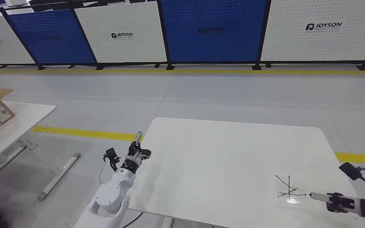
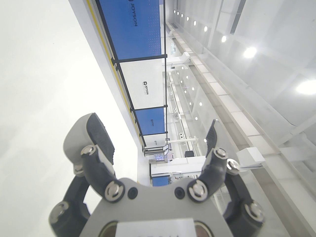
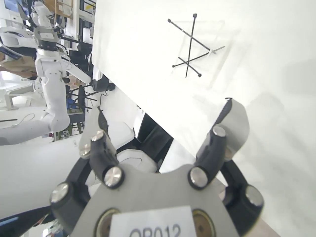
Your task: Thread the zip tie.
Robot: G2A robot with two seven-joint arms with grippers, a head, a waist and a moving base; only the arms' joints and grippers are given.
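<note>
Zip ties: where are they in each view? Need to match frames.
Top view: zip ties crossed near the table's right front corner.
Left wrist view: faces the table edge and wall panels instead.
Right wrist view: zip ties lie on the table ahead of the right pincer.
Shared landmark: the white table.

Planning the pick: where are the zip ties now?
In the top view, the zip ties lie crossed on a clear sheet near the table's right corner nearest the robot, just ahead of the open right pincer.
</note>
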